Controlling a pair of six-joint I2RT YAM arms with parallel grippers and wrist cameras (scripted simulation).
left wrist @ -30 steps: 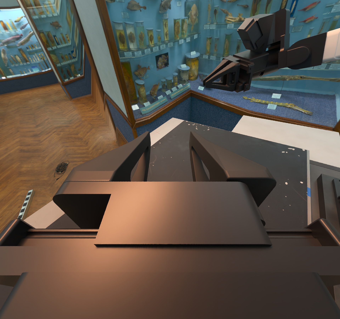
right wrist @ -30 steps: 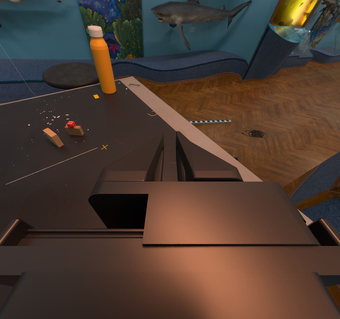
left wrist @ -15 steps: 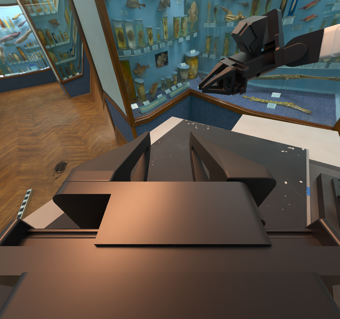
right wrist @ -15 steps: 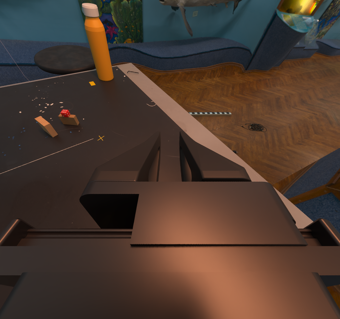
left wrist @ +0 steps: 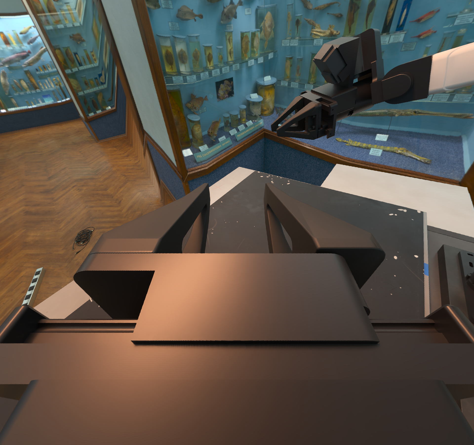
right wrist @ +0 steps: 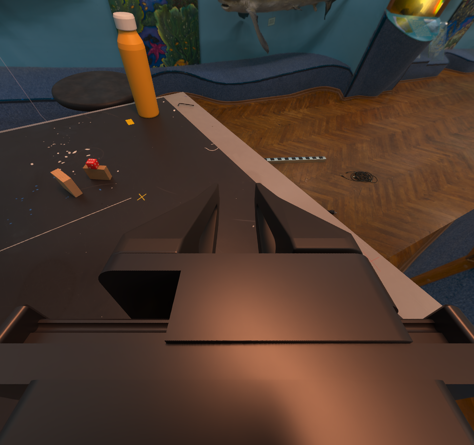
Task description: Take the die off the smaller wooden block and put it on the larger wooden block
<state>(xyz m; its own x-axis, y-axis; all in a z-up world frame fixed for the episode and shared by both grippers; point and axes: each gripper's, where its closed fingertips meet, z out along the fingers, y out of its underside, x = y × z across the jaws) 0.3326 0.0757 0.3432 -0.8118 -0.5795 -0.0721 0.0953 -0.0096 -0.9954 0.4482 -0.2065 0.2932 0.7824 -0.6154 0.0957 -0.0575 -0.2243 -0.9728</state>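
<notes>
A small red die (right wrist: 92,163) sits on the smaller wooden block (right wrist: 98,172) on the dark table (right wrist: 159,165), far left in the right wrist view. The larger wooden block (right wrist: 66,182) lies tilted just left of it, apart from it. My right gripper (right wrist: 237,186) is open and empty, well to the right of the blocks and nearer the camera. It also shows in the left wrist view (left wrist: 275,130), held in the air above the table. My left gripper (left wrist: 237,186) is open and empty over the table's near corner. The left wrist view shows neither the die nor the blocks.
A tall orange bottle (right wrist: 137,73) with a white cap stands at the table's far edge behind the blocks. A pale strip (right wrist: 246,160) runs along the table's right edge, with wooden floor beyond. A dark mount (left wrist: 456,278) sits at the right of the left wrist view.
My right gripper's jaws have gone from nearly shut to open. The right arm has shifted a little in the air. The left gripper, die and blocks have not moved.
</notes>
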